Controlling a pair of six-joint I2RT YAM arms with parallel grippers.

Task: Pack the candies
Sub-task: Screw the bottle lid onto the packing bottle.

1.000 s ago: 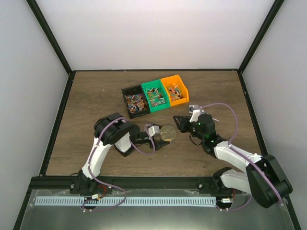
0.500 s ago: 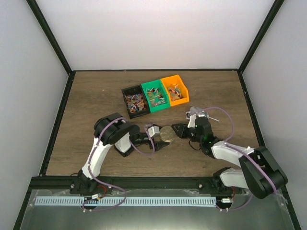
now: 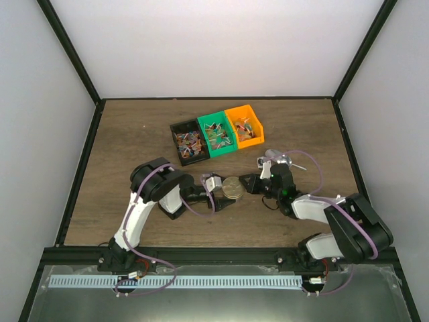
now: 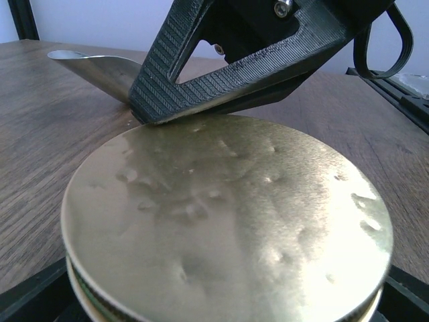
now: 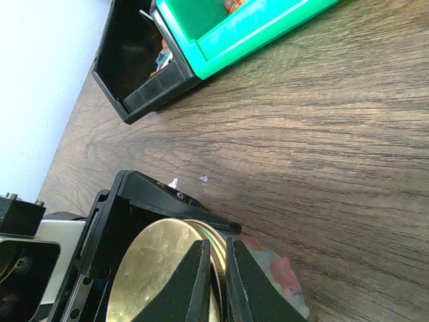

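Over the clasped tin (image 5: 161, 268), right pincer (image 5: 218, 243) reaches low, pinched.

Candies (image 3: 188, 143): tiny, wrapped, mixed colours, loosely heaped inside three adjoining bins (image 3: 252, 141).

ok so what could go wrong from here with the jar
1. The right claw pinches only the thin rim of the gold lid, so it may slip off when it turns or lifts.
2. The left claw holds the jar by its sides; a hard twist might spin or tip it, with candies inside.
3. The metal scoop lies just behind the right claw and could get knocked.
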